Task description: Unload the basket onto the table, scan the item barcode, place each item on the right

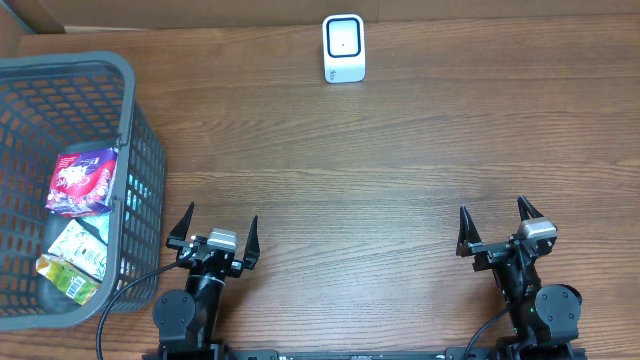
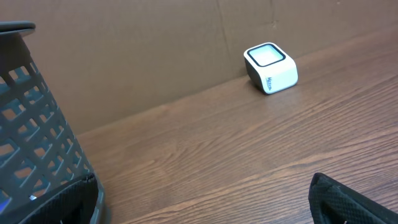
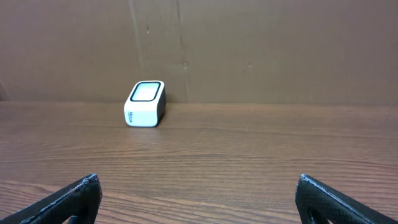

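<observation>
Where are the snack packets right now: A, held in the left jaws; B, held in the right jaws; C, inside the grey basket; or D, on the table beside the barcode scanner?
C: the overhead view shows the snack packets lying inside the grey mesh basket, far from the barcode scanner at the table's far edge.

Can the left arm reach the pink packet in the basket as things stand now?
Probably yes: the pink packet lies uncovered in the open-topped basket, beside the open left gripper; it must come over the wall.
</observation>
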`<state>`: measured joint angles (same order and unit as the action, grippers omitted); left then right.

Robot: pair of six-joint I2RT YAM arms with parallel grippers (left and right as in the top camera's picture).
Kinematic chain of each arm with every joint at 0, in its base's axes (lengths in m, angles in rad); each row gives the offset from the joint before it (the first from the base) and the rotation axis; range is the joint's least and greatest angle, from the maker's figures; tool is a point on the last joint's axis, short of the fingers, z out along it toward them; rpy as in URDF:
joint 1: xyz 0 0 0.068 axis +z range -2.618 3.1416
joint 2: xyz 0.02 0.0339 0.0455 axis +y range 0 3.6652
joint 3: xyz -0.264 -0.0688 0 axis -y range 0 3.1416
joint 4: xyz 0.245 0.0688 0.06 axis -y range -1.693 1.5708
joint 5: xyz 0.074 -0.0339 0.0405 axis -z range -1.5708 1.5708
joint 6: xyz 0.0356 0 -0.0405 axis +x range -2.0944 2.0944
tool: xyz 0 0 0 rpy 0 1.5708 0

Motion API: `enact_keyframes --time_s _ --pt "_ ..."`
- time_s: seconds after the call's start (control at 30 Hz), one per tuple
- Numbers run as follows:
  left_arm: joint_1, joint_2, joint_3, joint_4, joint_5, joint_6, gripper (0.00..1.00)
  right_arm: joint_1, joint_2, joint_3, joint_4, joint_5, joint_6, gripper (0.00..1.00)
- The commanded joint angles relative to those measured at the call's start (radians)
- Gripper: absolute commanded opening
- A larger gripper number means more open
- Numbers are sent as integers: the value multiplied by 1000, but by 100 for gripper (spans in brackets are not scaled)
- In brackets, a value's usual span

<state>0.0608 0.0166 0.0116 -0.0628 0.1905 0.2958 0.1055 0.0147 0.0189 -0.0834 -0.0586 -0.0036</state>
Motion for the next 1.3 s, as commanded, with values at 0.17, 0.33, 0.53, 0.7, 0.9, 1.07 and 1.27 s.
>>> enact_keyframes --time_s 0.17,0.33,0.53,0.7,0.9,1.07,1.27 --pt "5 -12 -7 4 -7 11 100 6 -12 -11 4 13 -1 100" --pt "5 -12 -7 4 -8 11 100 6 -12 -10 5 3 7 100" --pt "4 -12 -7 8 -2 -32 100 6 -12 -11 8 -26 20 100" --pt "4 -12 -2 11 87 -155 100 6 -12 -10 13 -61 57 100" --pt "4 -6 63 7 150 -223 100 6 -12 34 14 -101 56 100" --pt "4 66 207 -45 151 -245 100 6 -11 116 -43 -138 56 100" --pt "4 235 425 -124 179 -244 100 6 3 224 -115 -138 56 100"
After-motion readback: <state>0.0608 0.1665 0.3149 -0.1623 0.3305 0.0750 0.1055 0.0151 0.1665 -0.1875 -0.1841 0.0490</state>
